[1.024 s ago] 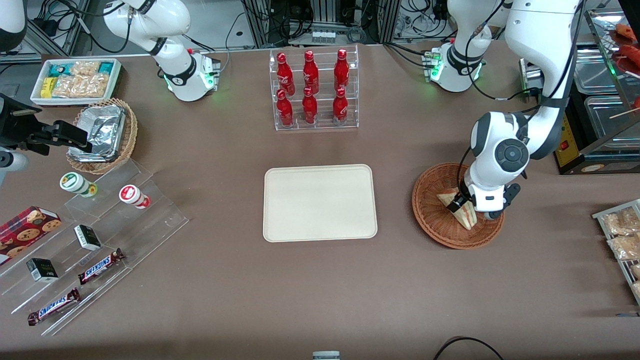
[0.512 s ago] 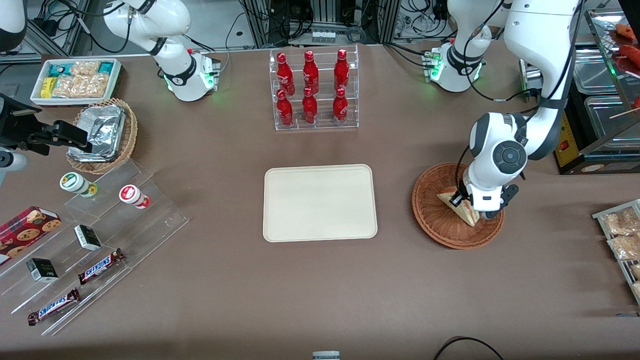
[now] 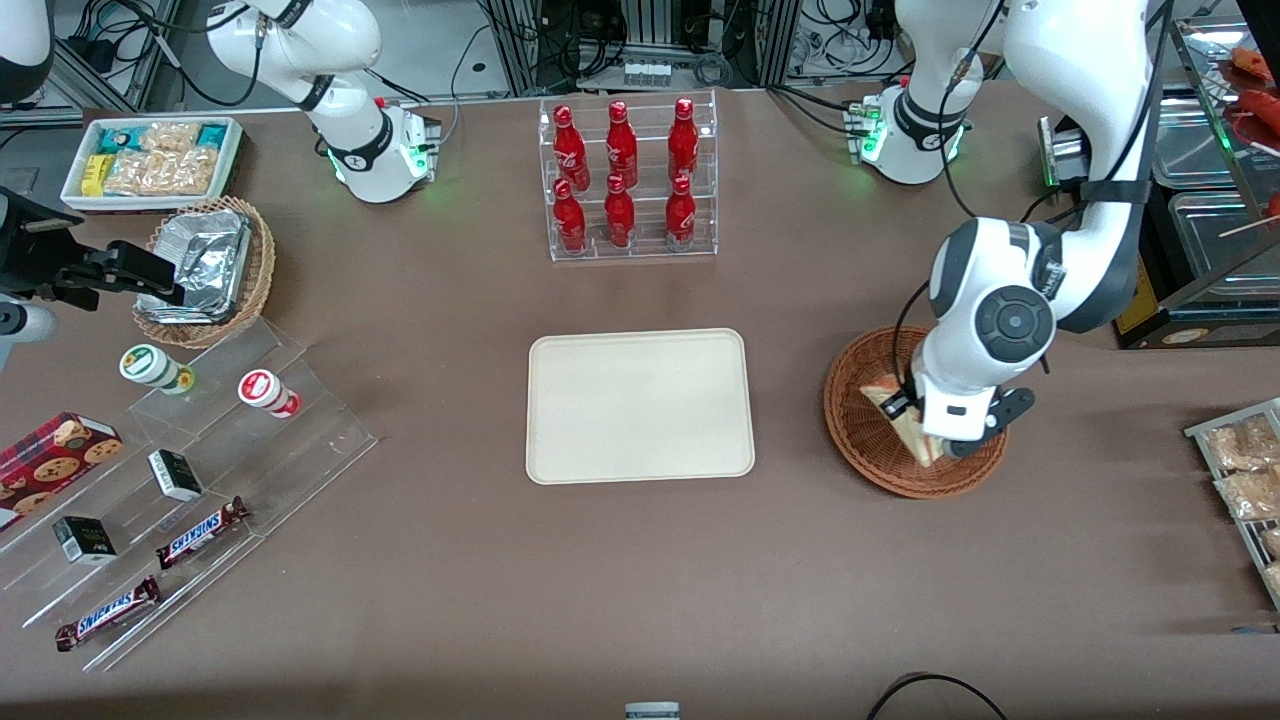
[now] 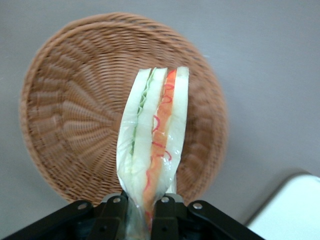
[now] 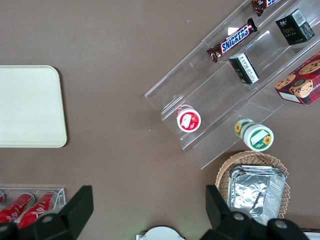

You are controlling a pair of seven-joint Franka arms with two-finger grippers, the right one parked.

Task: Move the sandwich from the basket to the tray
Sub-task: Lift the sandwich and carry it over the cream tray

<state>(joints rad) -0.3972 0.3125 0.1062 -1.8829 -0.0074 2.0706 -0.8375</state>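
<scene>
Above basket [image 4: 65, 115], claw [image 4: 142, 210] grips layered wedge sandwich [image 4: 152, 135].

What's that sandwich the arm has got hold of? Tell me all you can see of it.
The sandwich is a triangular wedge of pale cream bread in a clear wrapper, with green and red-orange filling layers on its cut edge. The gripper is shut on one end of it, a finger on each bread face. It hangs above the basket, a round reddish-brown wicker bowl, and seems lifted clear of the weave. The tray lies toward the parked arm's end of the table from it.
</scene>
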